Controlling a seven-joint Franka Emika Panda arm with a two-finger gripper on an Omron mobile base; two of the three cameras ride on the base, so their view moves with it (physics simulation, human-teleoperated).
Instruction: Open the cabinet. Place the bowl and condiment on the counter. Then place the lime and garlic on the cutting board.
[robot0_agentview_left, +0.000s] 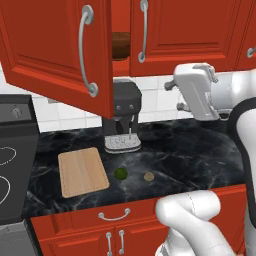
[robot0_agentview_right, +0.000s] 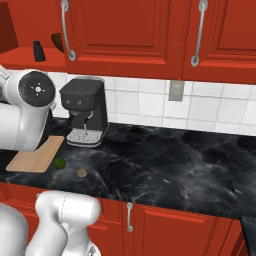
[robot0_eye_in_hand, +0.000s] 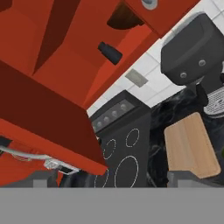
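The cabinet's left door stands swung open toward me; its right door is shut. Inside on the shelf sit the dark brown bowl and the small dark condiment to its left. The hand view also takes in the bowl and condiment. My gripper hangs open and empty above the counter, right of the open door and about level with the shelf. The lime and garlic lie on the counter just right of the cutting board.
A black coffee machine stands at the back of the counter, under the open cabinet. A stove borders the counter on the left. The open door's lower edge and its silver handle lie close before the hand.
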